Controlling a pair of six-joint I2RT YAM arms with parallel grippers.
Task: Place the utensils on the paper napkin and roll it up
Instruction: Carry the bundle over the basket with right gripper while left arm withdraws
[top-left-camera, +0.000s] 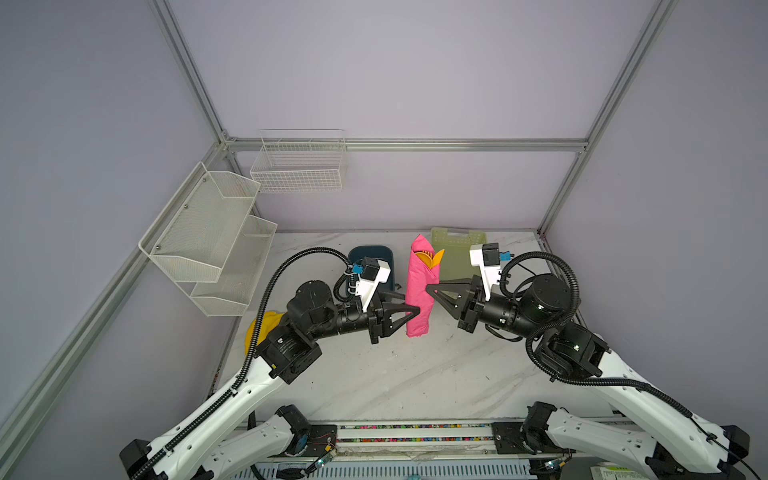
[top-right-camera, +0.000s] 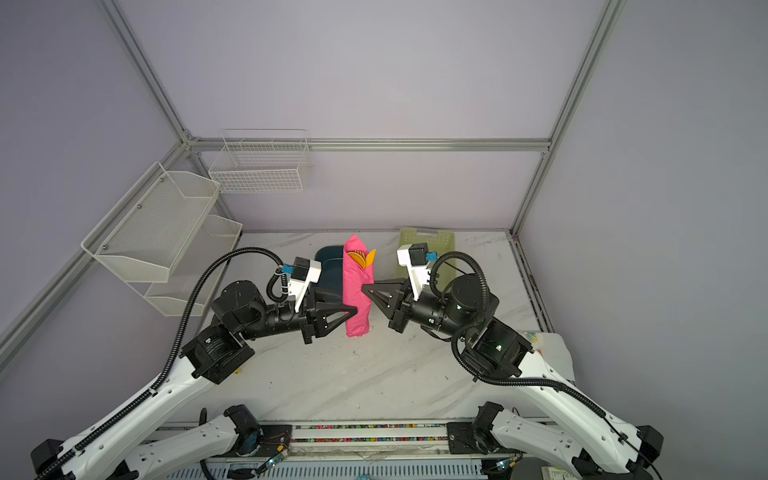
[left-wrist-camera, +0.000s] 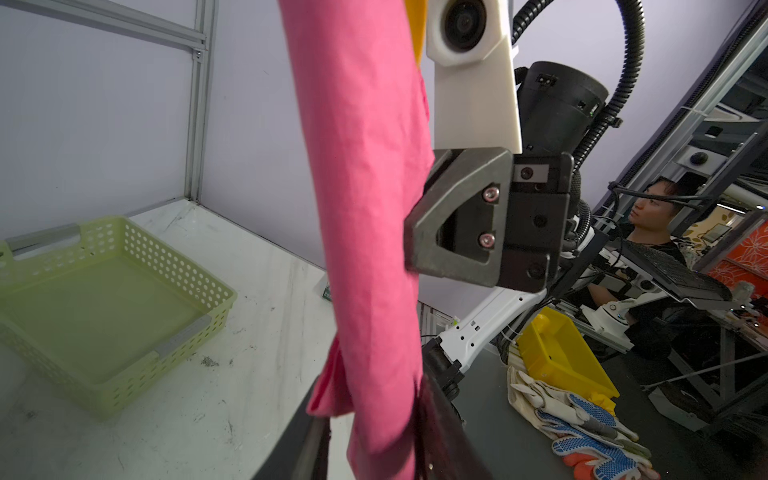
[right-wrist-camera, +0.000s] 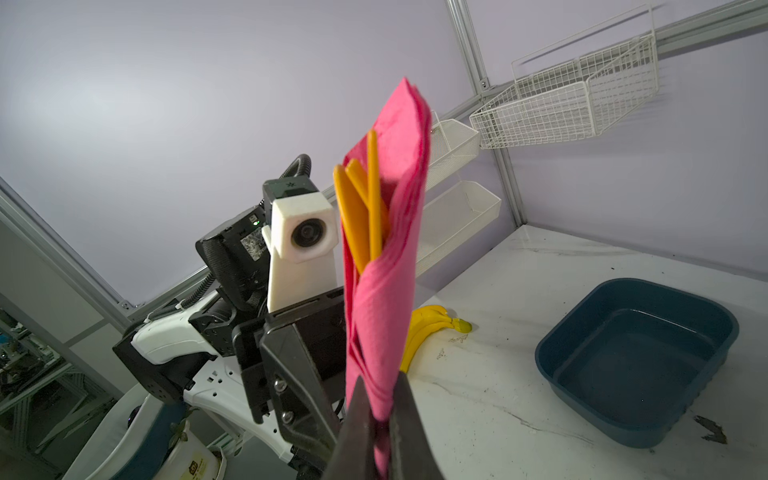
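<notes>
So the paper napkin (top-left-camera: 419, 291) is already wrapped into a tight pink roll around the utensils (top-left-camera: 428, 257). In both top views it stands upright in the middle of the frame, between the two arms. The orange tips poke out of its open upper end (three slim pieces show in the right wrist view (right-wrist-camera: 361, 216), edge-on, so I can't say which is which).

The right gripper (top-left-camera: 430, 289) comes in from the right of the frame. Its fingers (right-wrist-camera: 399, 419) are pressed together on the roll, pinching the pink paper partway down.

The left gripper (top-left-camera: 415, 311) reaches in from the left, a bit lower on the roll. In the left wrist view its fingers (left-wrist-camera: 444, 432) look parted on either side of the roll's lower end, with a sliver of bench showing between one finger and the paper. That part of the shot is pretty blurry though.

Behind the roll, toward the top of the bench (top-left-camera: 395, 382), there's a dark blue tub (top-left-camera: 365, 251) just left of it and a pale green perforated basket (top-left-camera: 457, 249) just right of it. A yellow banana bunch (top-left-camera: 266, 328) peeks out from behind the left arm at the bench's left edge.
</notes>
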